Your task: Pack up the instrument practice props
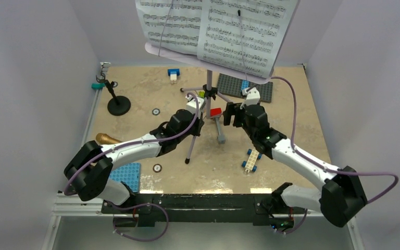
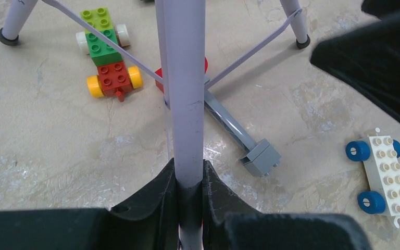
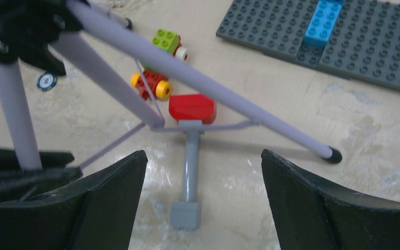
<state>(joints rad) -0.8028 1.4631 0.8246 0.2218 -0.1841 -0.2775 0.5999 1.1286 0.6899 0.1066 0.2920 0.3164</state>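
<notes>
The lavender tripod music stand (image 1: 209, 88) stands mid-table, and its desk carries white sheet-music pages (image 1: 224, 31) at the top of the overhead view. My left gripper (image 1: 197, 122) (image 2: 190, 166) is shut on one lavender tube of the stand (image 2: 182, 78), low down near the tripod braces. To the right of the tripod my right gripper (image 1: 232, 114) (image 3: 203, 172) is open and holds nothing, with the stand's legs (image 3: 229, 99) ahead of it. The gold microphone (image 1: 107, 138) lies at the left, partly hidden by my left arm. The black round-based mic stand (image 1: 118, 104) is upright at the far left.
A red-headed hammer (image 1: 217, 122) (image 3: 190, 112) lies under the tripod. A grey baseplate (image 1: 234, 86) (image 3: 354, 47) is at the back right. Brick cars sit nearby: white with blue wheels (image 1: 251, 159) (image 2: 385, 174), and green and red (image 2: 107, 67) (image 3: 159, 78). A blue plate (image 1: 127, 174) lies near left.
</notes>
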